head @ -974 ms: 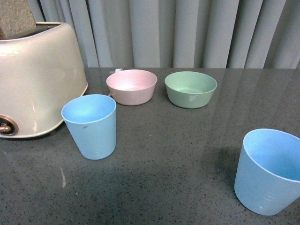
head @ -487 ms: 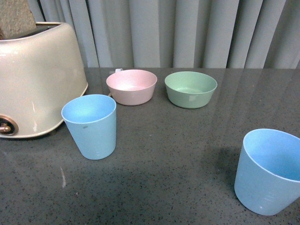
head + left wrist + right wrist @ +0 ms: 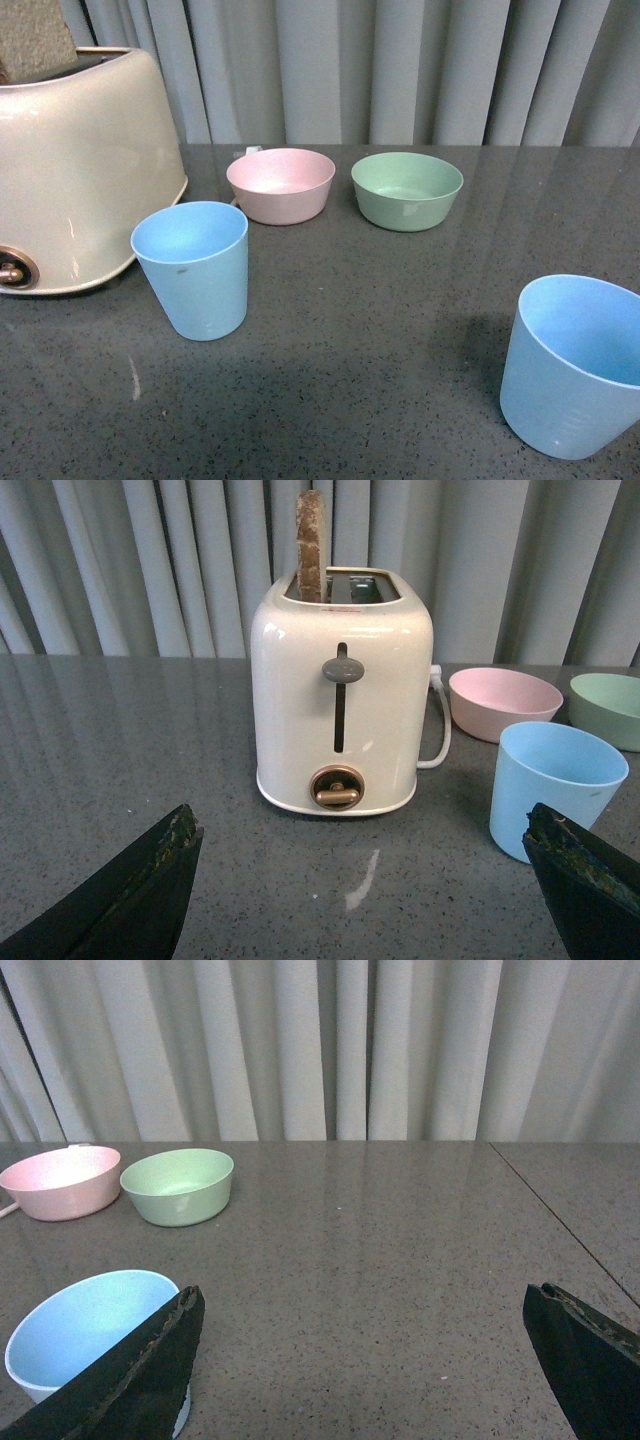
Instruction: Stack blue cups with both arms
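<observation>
Left gripper [image 3: 360, 818] spread, the left cup [image 3: 555, 780] just ahead of one finger; right gripper [image 3: 362, 1298] spread, the right cup [image 3: 85, 1335] seemingly just beyond one finger.

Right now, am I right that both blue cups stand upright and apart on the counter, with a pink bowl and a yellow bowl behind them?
Not quite: the front view shows a green bowl, not yellow. Otherwise yes: one blue cup and the other blue cup stand upright, apart, on the counter, the pink bowl behind.

One cup [image 3: 195, 280] beside toaster [image 3: 70, 170], other cup [image 3: 560, 390] far right
</observation>
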Motion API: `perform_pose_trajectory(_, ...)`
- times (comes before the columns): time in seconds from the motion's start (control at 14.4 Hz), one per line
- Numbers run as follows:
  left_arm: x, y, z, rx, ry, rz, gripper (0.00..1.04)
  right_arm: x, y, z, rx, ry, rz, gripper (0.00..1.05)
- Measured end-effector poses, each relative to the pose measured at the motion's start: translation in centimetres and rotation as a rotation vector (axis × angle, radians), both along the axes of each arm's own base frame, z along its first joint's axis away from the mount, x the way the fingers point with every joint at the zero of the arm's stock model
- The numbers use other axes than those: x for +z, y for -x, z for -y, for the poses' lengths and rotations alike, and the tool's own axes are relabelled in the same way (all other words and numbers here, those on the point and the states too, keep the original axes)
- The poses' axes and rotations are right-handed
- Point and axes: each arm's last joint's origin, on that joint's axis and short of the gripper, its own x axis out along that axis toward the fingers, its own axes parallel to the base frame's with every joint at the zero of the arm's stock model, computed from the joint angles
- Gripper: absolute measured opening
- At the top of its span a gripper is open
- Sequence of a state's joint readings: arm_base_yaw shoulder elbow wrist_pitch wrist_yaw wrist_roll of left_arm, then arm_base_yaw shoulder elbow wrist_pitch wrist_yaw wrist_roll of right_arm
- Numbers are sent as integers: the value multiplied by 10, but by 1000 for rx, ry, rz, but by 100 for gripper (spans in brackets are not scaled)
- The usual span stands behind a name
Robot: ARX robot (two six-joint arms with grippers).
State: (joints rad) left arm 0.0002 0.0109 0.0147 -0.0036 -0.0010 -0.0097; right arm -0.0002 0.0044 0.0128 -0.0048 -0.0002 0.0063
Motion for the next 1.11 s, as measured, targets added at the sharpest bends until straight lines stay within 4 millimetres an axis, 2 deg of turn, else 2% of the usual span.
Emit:
perform_pose_trajectory(0.56,0,0,0,-2,1,-4,98,0,0,0,0,0,0,98)
perform_pose_trajectory(0.7,-1,0,-2,-70,28,-216,98,0,0,0,2,0,1,98)
perform_pose_trajectory(0.77,3,-2,-4,-85,43,-266,98,0,0,0,0,0,1,98)
perform_pose_trajectory(0.9,16,-2,-4,-136,47,-229,98,0,0,0,0,0,-1,98)
perform_pose_trajectory(1.04,47,-11,-2,-183,24,-117,98,0,0,0,0,0,1,98)
perform_pose_trajectory(1.11,55,-21,1,-214,7,-97,98,0,0,0,0,0,0,98)
